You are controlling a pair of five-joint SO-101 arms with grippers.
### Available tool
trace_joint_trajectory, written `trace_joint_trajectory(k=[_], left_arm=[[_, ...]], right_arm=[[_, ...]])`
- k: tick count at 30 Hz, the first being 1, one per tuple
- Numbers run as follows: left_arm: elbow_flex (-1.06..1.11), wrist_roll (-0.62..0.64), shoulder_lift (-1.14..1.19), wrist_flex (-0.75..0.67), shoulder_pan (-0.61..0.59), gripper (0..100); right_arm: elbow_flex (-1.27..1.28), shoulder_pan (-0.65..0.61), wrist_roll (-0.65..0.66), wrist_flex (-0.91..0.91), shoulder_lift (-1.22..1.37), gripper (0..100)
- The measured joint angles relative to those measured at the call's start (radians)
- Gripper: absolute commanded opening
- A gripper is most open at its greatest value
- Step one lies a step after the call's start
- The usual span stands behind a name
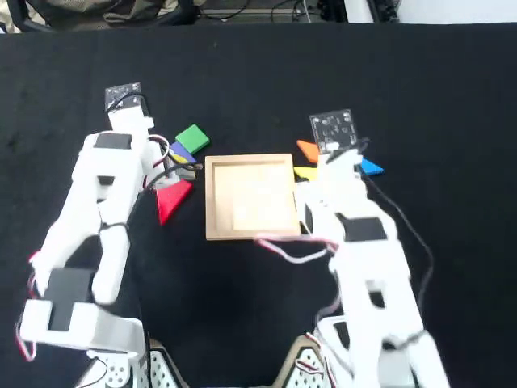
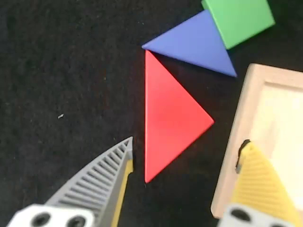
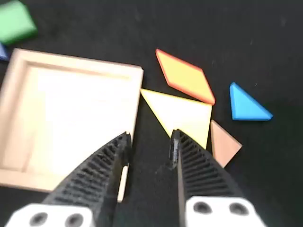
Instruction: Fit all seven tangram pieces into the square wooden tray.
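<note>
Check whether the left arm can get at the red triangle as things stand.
Probably yes. The left pincer is open, the red triangle lies in line with its gap, and nothing sits on top of it. One catch: its yellow finger is over the tray rim and might hit it going down.

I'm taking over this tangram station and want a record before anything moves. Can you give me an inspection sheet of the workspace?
Surface: black table, flat.
Job's things: square wooden tray mid-table, no piece in it; green square, violet-blue triangle and red triangle on one side of it; orange parallelogram, yellow triangle, blue triangle and tan triangle on the other side.
Clutter: nothing seen.
Grippers: left gripper open over the red triangle, one finger above the tray's rim; right gripper open, holding nothing, beside the yellow triangle.
Cables: pink-white lead runs past one tray corner.
Surroundings: dark cables beyond the table's far edge.
</note>
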Motion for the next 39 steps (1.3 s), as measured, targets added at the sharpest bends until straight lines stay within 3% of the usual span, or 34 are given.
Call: trace_joint_trajectory(k=[7, 39], left_arm=[[-0.097, 0.058, 0.149, 0.0, -0.006, 35], [-0.18, 0.074, 0.336, -0.026, -0.006, 34]], right_arm=[[0.003, 0.037, 0.0, -0.149, 0.193, 14.5], [0.021, 0.041, 0.0, -0.153, 0.199, 14.5]])
